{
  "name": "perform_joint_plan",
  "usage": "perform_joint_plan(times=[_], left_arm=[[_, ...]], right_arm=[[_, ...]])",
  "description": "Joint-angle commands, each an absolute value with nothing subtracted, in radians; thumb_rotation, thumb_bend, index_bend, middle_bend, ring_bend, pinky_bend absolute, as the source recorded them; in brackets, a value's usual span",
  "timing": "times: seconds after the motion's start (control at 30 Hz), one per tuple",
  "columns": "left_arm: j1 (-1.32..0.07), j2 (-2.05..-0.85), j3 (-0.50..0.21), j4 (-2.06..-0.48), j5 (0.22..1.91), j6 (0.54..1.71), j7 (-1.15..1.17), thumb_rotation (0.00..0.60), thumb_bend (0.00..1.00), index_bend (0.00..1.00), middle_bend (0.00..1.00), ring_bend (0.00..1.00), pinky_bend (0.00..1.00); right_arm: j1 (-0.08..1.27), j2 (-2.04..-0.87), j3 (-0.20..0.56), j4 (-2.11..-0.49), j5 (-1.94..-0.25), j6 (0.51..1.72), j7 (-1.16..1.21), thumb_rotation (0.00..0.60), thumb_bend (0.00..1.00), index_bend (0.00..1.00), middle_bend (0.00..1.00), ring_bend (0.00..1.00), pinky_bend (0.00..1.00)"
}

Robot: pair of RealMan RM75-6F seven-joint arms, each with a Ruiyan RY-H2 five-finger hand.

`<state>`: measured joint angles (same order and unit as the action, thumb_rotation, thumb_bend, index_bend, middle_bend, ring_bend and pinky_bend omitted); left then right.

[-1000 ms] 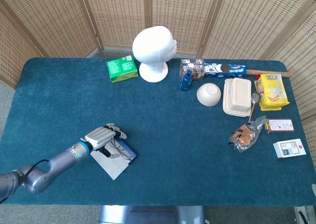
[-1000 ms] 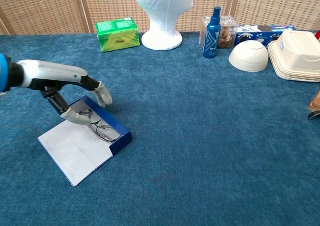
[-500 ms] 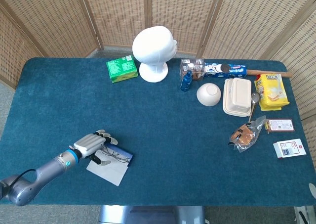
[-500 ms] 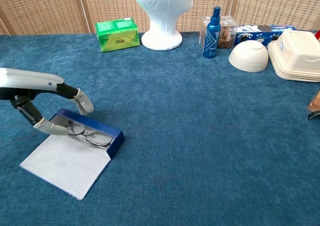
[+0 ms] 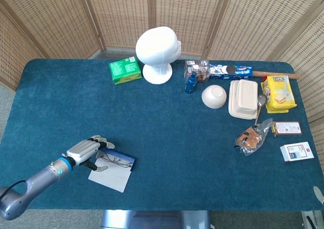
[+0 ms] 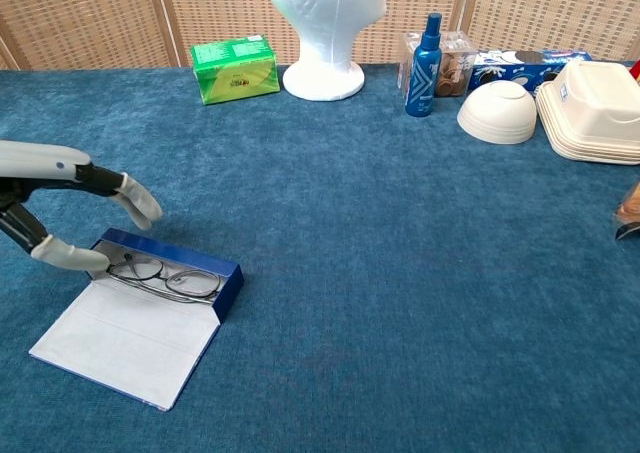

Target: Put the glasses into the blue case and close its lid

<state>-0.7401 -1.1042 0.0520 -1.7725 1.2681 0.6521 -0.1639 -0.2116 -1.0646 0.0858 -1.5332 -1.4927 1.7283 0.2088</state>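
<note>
Withdrawn leftward: left hand [image 6: 60, 208], fingers spread, nothing held. Glasses [image 6: 165, 277] lodged inside blue case [image 6: 228, 281], shifted on bench [image 6: 400, 273]. Lid [image 6: 125, 338] flat open; closing outstanding.

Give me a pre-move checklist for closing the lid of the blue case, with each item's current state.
1. Thin wire-framed glasses lie inside the blue rectangular case: ok.
2. The case's flat white lid is open, flat on the table: ok, ready to fold.
3. Left hand is empty: ok.
4. Left hand is off the case: not ok, a fingertip sits at its left end.
5. No glasses part sticks over the rim: ok.
6. Right hand out of the way: ok, only a fingertip shows at the head view's right edge.
</note>
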Motion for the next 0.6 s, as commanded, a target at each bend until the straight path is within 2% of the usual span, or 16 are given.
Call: perform_joint_plan(times=[0.03, 0.17, 0.3, 0.6], left_arm=[[-0.723, -1.099, 0.049, -1.76, 1.277, 0.682, -0.158, 0.416, 0.23, 0.17, 0.22, 0.09, 0.0], [-0.703, -1.099, 0.045, -1.752, 1.276, 0.714, -0.158, 0.421, 0.23, 0.16, 0.22, 0.08, 0.0], [-0.695, -1.122, 0.056, -1.715, 1.256, 0.689, -0.161, 0.419, 0.23, 0.16, 0.2, 0.05, 0.0], [-0.694, -1.149, 0.062, -1.689, 1.228, 0.654, -0.141, 0.416, 0.23, 0.15, 0.19, 0.05, 0.0]], right_arm=[[-0.209, -1.065, 0.086, -1.533, -1.493, 1.726, 0.209, 0.524, 0.22, 0.0, 0.13, 0.0, 0.16], [-0.206, -1.066, 0.086, -1.535, -1.493, 1.723, 0.206, 0.525, 0.22, 0.0, 0.13, 0.0, 0.16], [-0.201, -1.068, 0.086, -1.539, -1.492, 1.717, 0.197, 0.524, 0.22, 0.0, 0.13, 0.0, 0.16], [-0.204, -1.066, 0.084, -1.544, -1.488, 1.72, 0.191, 0.524, 0.22, 0.0, 0.13, 0.0, 0.16]])
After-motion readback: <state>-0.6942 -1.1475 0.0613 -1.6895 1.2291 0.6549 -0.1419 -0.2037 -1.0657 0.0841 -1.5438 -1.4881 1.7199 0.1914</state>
